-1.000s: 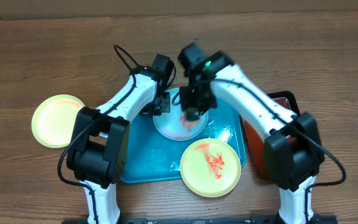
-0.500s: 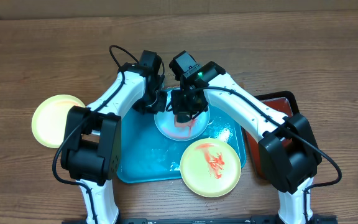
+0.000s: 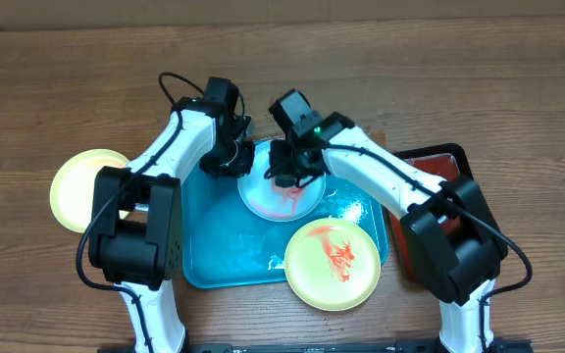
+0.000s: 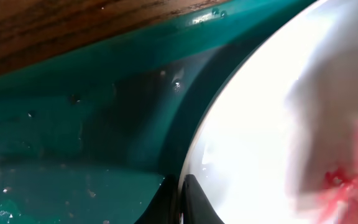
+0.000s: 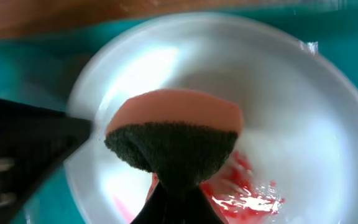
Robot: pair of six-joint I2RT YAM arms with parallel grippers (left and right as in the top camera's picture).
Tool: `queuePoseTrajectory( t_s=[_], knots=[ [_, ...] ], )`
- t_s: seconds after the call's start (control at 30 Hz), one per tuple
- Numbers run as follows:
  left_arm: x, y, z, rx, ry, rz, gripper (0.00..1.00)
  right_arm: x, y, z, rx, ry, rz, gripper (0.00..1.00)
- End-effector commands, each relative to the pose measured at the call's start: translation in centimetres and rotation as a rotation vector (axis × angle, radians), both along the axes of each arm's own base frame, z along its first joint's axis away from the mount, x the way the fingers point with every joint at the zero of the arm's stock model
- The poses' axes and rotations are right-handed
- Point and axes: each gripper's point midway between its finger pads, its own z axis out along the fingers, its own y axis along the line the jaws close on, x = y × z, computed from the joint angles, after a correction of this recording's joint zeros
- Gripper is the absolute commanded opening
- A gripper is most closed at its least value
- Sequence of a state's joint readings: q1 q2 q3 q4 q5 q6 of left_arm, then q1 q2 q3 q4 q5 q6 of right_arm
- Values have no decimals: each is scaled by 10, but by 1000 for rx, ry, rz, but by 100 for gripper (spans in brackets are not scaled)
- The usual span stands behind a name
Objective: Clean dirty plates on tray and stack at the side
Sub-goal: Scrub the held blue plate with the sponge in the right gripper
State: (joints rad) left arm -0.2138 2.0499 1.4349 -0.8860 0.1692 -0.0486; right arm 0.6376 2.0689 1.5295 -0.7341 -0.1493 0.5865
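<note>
A brown wooden table (image 3: pixel 518 88) fills the overhead view, with the turquoise tray (image 3: pixel 214 255) in the middle of it, between the two arms. The tray floor is wet and glistens.

Nearest the robot, at the tray's 5 o'clock corner, lies the smeared yellow plate (image 3: pixel 307 270). It hangs partly over the rim and has a red-orange streak across its middle.

Further in, from the tray's centre towards 12 o'clock, sits the pale blue-white plate (image 3: pixel 263 201), inside the tray, with red sauce on its face. The left gripper (image 3: pixel 231 162) is at this plate's 10 o'clock edge. In the left wrist view its dark fingertips (image 4: pixel 188 199) are clenched together on the plate's thin rim, and the tray wall runs just behind. The right gripper (image 3: pixel 287 175) hangs over the same plate, towards its 12 o'clock side, and grasps a sponge (image 5: pixel 173 134) with a salmon-pink top and a dark green scouring face. In the right wrist view the sponge covers the plate's middle and wet red sauce shows just beside it at 5 o'clock. Whether the sponge touches the plate I cannot tell.

Off the tray at 9 o'clock, alone on the wood, a clean yellow plate (image 3: pixel 86 191) lies flat. At 3 o'clock, just beside the turquoise rim, a black-rimmed red tray (image 3: pixel 439 162) is partly hidden under the right arm.
</note>
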Motion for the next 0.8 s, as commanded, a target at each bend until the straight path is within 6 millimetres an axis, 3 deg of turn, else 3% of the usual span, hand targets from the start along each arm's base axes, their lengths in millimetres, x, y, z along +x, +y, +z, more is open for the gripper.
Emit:
queuePoseTrajectory(
  t_s=[0.0, 0.17, 0.37, 0.57, 0.67, 0.7, 0.77],
  knots=[
    [-1, 1, -6, -4, 14, -14, 5, -8, 7, 3, 48, 16, -28, 4],
    [-2, 1, -6, -4, 16, -14, 4, -21, 7, -8, 10, 27, -12, 4],
    [-4, 1, -6, -2, 25, -11, 5, -23, -51, -21, -251, 32, -146, 4],
    [-6, 2, -6, -1, 35, -7, 4, -16, -73, -22, -268, 60, -179, 4],
    [-7, 2, -6, -1, 40, 10, 5, -10, -56, -20, -182, 45, -123, 4],
    [-7, 2, -6, 0, 40, 11, 5, -7, -29, -14, -68, 24, -28, 4],
    [-7, 2, -6, 0, 41, 12, 5, -7, 0, -9, 46, 9, 49, 4]
  ],
)
